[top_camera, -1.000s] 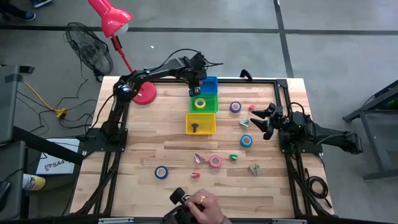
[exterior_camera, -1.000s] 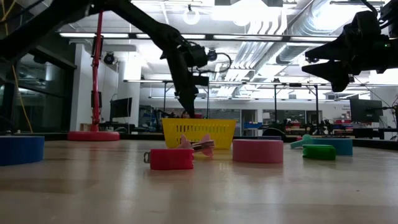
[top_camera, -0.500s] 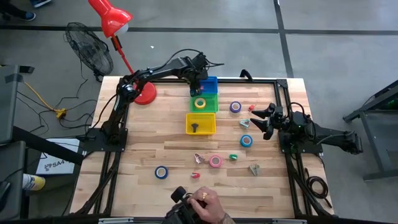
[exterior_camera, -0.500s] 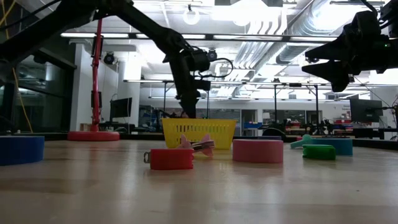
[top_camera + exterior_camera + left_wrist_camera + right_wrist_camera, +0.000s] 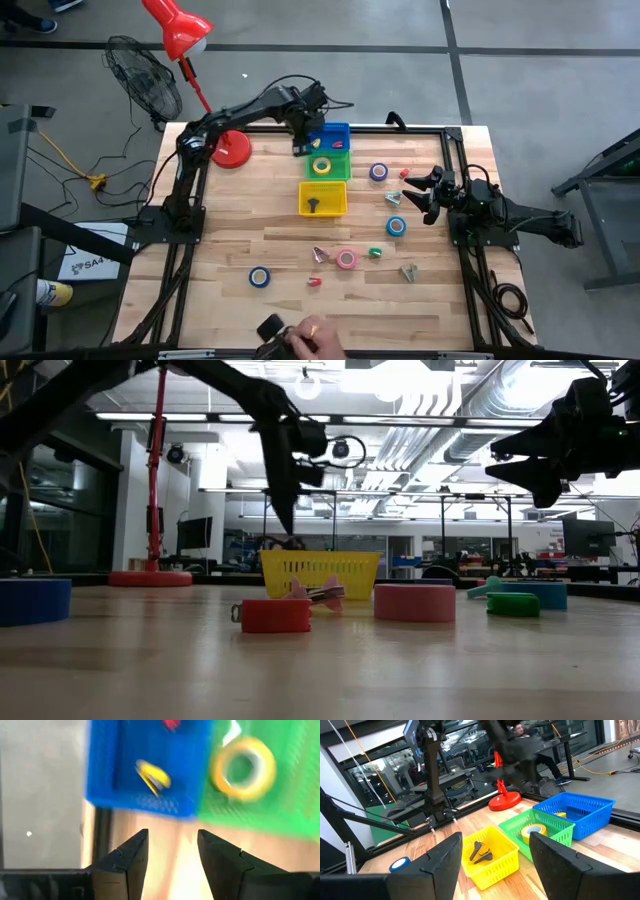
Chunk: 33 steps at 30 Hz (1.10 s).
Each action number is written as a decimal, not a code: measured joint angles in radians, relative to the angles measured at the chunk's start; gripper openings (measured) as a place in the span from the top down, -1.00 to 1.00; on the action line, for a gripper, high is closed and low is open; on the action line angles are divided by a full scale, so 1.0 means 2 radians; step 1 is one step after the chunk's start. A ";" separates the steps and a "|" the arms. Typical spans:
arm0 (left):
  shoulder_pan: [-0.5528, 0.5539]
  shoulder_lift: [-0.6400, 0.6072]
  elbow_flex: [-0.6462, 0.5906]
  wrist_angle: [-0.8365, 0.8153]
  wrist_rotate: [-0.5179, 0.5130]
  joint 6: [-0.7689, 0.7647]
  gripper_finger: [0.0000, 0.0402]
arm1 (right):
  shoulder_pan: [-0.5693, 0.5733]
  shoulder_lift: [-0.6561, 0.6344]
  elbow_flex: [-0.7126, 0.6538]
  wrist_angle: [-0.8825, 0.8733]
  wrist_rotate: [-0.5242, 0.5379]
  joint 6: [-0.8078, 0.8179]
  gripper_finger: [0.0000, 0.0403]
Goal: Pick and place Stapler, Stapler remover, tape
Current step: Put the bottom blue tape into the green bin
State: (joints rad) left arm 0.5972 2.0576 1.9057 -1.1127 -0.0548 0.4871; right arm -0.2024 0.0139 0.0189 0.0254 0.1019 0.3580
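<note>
My left gripper [image 5: 172,837] hangs open and empty above the near left corner of the blue basket [image 5: 335,137]. It points steeply down. In that basket lie a small yellow stapler [image 5: 152,775] and a red piece [image 5: 171,724]. The green basket [image 5: 327,166] holds a yellow tape roll [image 5: 243,767]. A black stapler remover [image 5: 481,851] lies in the yellow basket [image 5: 322,198]. My right gripper [image 5: 428,195] waits open and level at the table's right side. Purple [image 5: 378,172], blue [image 5: 397,226] and pink [image 5: 346,259] tape rolls lie flat on the table.
Another blue tape roll [image 5: 260,277], a pink remover [image 5: 320,255], a grey remover [image 5: 409,270] and small red and green pieces lie toward the near side. A red lamp base [image 5: 232,150] stands far left. A person's hand [image 5: 305,335] is at the near edge.
My left gripper has risen out of the blue basket and gone toward the table's left edge, past the basket's rim. The person's hand at the near edge has shifted to the left.
</note>
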 joint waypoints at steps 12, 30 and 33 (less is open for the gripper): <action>-0.049 -0.164 -0.180 -0.062 -0.002 -0.065 0.17 | 0.000 0.000 0.000 0.000 -0.001 0.000 -0.10; -0.244 -0.367 -0.459 0.004 0.043 -0.385 0.17 | 0.000 0.000 0.000 -0.001 -0.002 0.000 -0.10; -0.283 -0.366 -0.472 0.009 0.046 -0.431 0.17 | 0.000 0.000 0.000 -0.001 -0.002 0.000 -0.11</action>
State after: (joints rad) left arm 0.0318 1.3247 0.9626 -1.0952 0.0368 -0.3749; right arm -0.2027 0.0139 0.0192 0.0242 0.0986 0.3580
